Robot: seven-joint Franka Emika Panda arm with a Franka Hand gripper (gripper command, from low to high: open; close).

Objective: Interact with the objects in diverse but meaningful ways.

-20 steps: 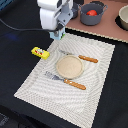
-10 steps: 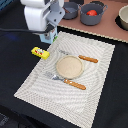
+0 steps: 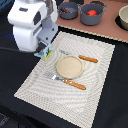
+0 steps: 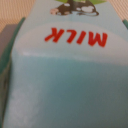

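In the wrist view a pale blue milk carton [image 4: 65, 75] with red "MILK" lettering fills the picture, very close to the camera; my fingers show at the left and right edges there. In the exterior view my gripper [image 3: 45, 51] is low over the placemat's far corner on the exterior view's left, and its dark fingers hold the carton. A small pale blue and green part of the carton peeks out beneath it. A grey two-handled pot [image 3: 93, 17] holds the red tomato [image 3: 92, 12]. A second grey pot [image 3: 68, 10] holds the brown sausage stick [image 3: 66, 9].
A tan round plate [image 3: 69, 66] sits mid-placemat [image 3: 40, 92] between a wooden-handled knife [image 3: 88, 59] and fork [image 3: 70, 83]. The pots stand on a brown board [image 3: 107, 27] at the back, with a pale bowl [image 3: 123, 18] at the exterior view's right.
The arm has moved toward the exterior view's left and down, so the hand now covers most of the yellow item at the mat's left edge.
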